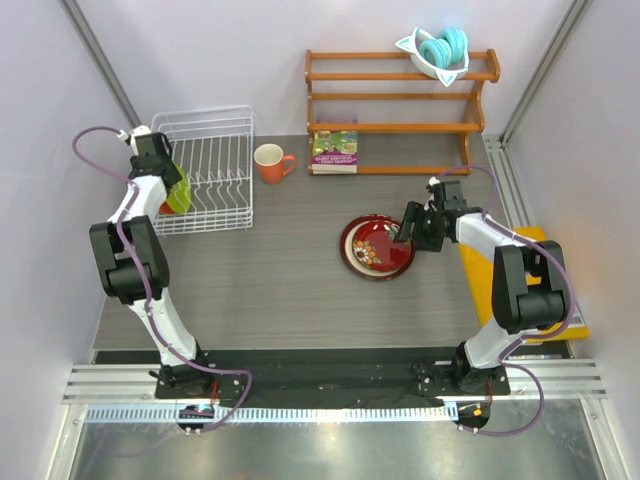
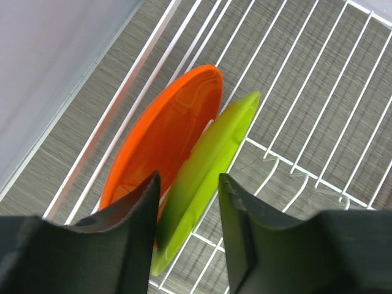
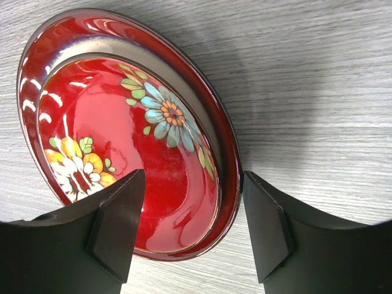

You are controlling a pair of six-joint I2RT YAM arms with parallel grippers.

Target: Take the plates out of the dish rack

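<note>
Bright, even, diffuse light fills all three views, seemingly from overhead, so shadows are soft and short. In the top view the arms throw faint grey patches on the table (image 1: 290,280), and the corner post (image 1: 100,60) leans with the wide-angle perspective. In the right wrist view the red plate (image 3: 122,135) carries white glare streaks along its upper-left rim and glaze, with a soft shadow on the table to its right. The near fingers (image 2: 128,226) look dark and underlit, a little soft at the edges. The orange plate (image 2: 165,135) and green plate (image 2: 208,165) are sharp, with a mild sheen. The wall (image 2: 49,61) looks pale and washed out.
</note>
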